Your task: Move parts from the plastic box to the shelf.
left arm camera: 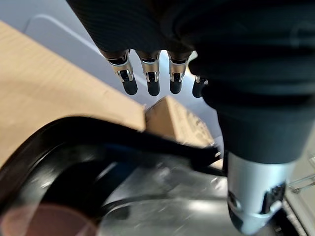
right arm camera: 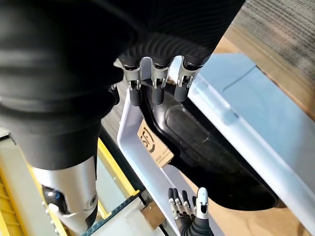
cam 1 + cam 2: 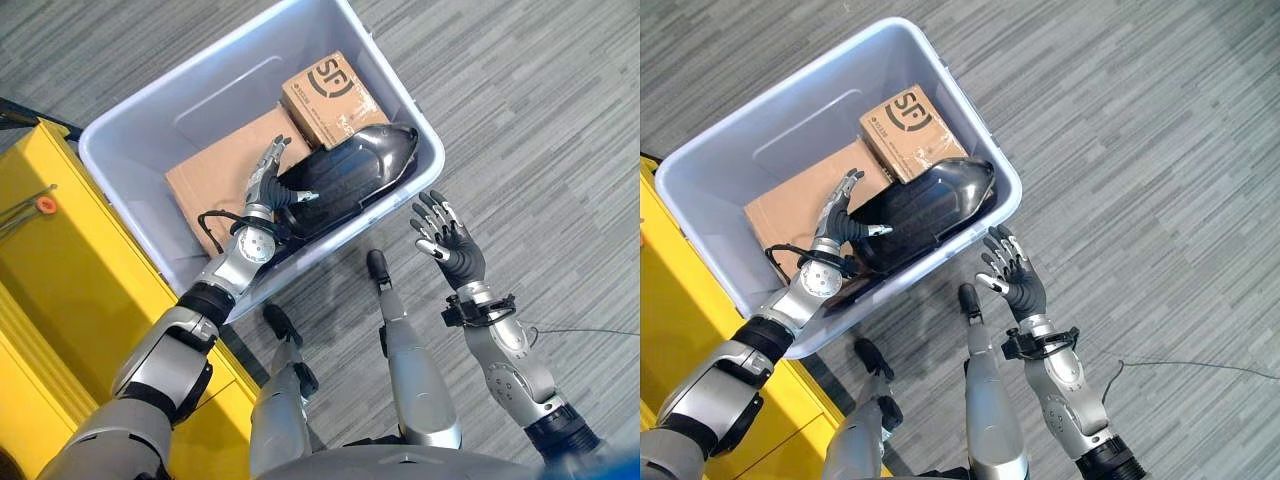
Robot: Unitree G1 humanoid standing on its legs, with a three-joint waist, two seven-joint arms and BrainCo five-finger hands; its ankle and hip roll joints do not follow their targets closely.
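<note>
Plastic box point(image 3: 410, 115) on the floor, holding flat cardboard, a small carton point(image 3: 325, 95) and a black shell part point(image 3: 350, 170) against the near wall. Left robot hand point(image 3: 268, 178) flat-fingered above the shell; right robot hand point(image 3: 447, 238) spread outside. Best to bring both under opposite ends, lifting level.

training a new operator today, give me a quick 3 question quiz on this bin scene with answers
1. True or false: the right robot hand is inside the plastic box.
2. Which robot hand hovers over the black part? A) left B) right C) both
3. Fill in: next to the black part, inside the box, sit a flat cardboard sheet and a small ____ box.

Key: 1 false, it hangs over the floor just outside the rim, fingers spread. 2 A, the left robot hand, fingers straight. 3 cardboard.
</note>
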